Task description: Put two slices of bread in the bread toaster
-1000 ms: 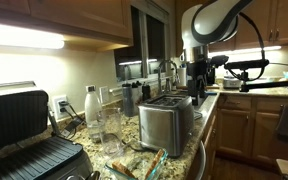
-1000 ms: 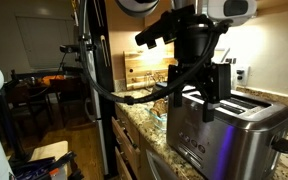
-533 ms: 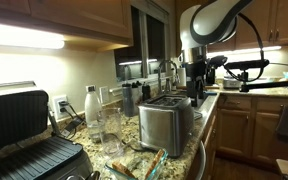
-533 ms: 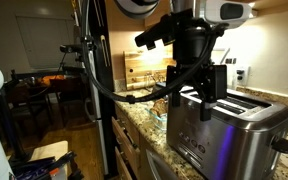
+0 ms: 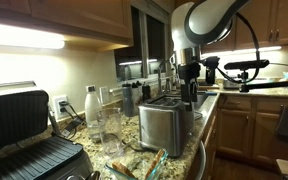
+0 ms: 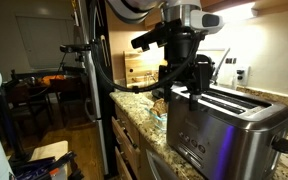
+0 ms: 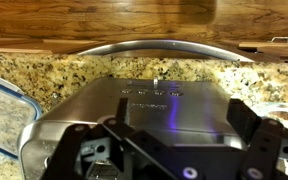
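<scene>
Toaster (image 5: 167, 122) on the counter (image 5: 208, 112), near its edge; gripper (image 5: 191, 95) hangs above its far end. Grill (image 5: 24, 140) at the counter's near end; orange-brown pieces, possibly bread slices (image 5: 146, 163), beside it.

I count one bread toaster (image 5: 167, 122), with two slots (image 6: 234, 98) on top. Near the toaster stands one white bottle (image 5: 91, 103), and farther from it one black ribbed grill (image 5: 24, 140). Before the toaster lie slices of bread (image 5: 147, 163), too bunched for me to count.
</scene>
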Controlling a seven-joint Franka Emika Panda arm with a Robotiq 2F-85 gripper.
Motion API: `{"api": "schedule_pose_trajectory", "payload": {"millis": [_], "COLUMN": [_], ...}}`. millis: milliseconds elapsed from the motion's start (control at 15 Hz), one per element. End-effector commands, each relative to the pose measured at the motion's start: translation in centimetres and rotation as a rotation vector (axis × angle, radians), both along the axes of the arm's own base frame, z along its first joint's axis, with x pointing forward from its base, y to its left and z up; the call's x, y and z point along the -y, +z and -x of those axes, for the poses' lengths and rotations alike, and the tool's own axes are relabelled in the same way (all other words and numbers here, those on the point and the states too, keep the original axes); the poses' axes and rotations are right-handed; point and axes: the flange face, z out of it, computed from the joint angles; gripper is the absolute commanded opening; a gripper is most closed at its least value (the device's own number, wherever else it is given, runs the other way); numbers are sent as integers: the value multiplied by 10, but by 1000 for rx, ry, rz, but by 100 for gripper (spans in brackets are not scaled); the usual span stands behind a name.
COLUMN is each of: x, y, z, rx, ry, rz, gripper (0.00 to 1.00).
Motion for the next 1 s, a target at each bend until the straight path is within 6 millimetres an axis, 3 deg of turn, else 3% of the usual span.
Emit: {"api": "schedule_pose_trajectory", "payload": {"millis": [0, 933], "x": [-11, -67], "y": [7, 38], "z": [-2, -16], "rx": [-10, -62], "ry": [0, 45], "rz": [1, 33], "gripper": [100, 100]}}
